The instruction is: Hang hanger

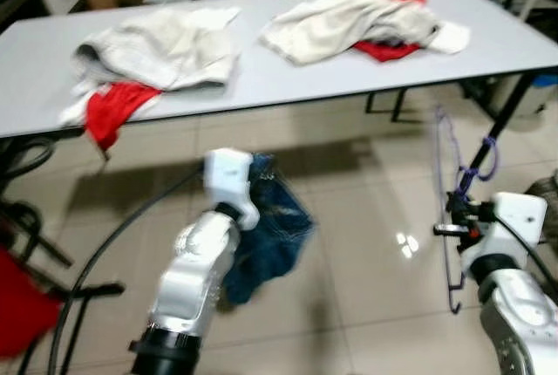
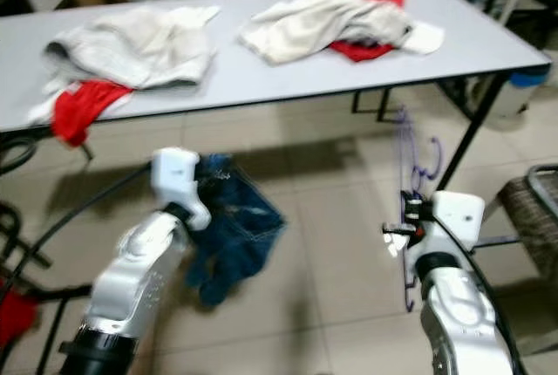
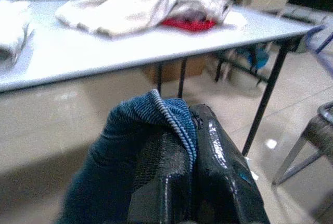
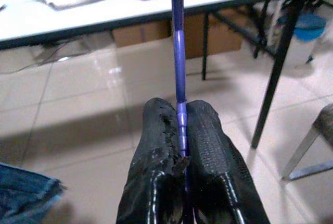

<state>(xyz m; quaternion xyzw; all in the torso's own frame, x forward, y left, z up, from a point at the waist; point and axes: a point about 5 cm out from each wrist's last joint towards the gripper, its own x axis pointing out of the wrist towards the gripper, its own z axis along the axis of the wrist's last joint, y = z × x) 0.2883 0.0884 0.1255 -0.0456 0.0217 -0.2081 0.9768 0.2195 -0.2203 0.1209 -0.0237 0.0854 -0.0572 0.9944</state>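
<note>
Silver arms (image 1: 193,283), seemingly textured black fingers (image 4: 208,146).

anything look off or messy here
Yes. The clothes lie in crumpled heaps on the table, and a red piece droops over its near edge. The left gripper holds bunched jeans apart from the purple hanger pinched in the right gripper.
</note>
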